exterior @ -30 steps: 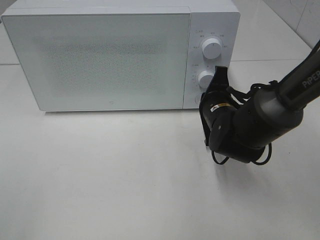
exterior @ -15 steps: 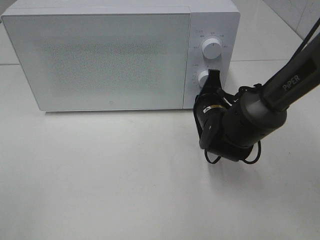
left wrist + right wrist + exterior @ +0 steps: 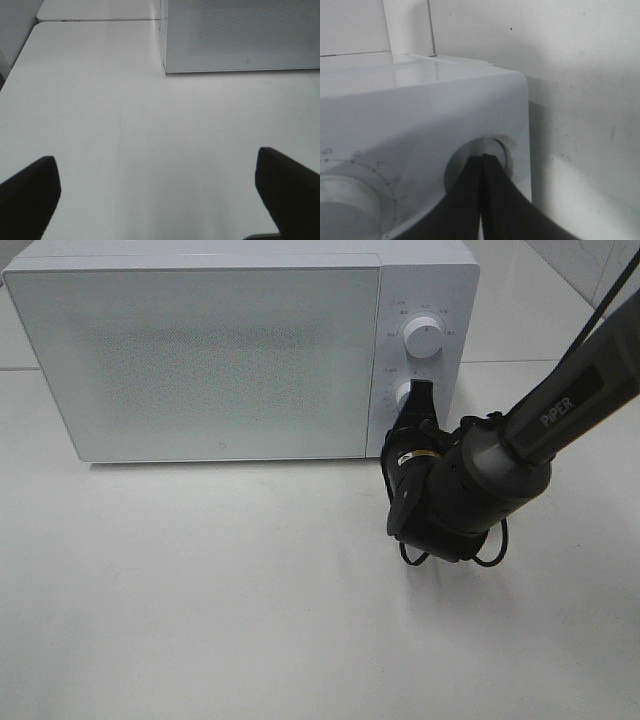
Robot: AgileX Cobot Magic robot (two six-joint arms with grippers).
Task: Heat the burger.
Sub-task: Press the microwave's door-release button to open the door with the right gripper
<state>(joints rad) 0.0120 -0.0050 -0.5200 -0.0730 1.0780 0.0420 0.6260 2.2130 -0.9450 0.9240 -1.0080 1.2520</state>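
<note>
A white microwave [image 3: 200, 360], its door shut, stands on the far part of a plain white table [image 3: 200, 620]. The oven's base rests flat on the tabletop, with bare surface stretching in front.

Honestly can't see the burger from any camera here, it's hidden or out of shot, and the white microwave [image 3: 425, 285] across the upper left has its frosted door [image 3: 200, 360] fully shut.

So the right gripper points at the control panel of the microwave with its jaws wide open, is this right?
Not quite. The right gripper does point at the control panel of the microwave, but its jaws are shut, pressed together, not wide open. The right wrist view shows this.
</note>
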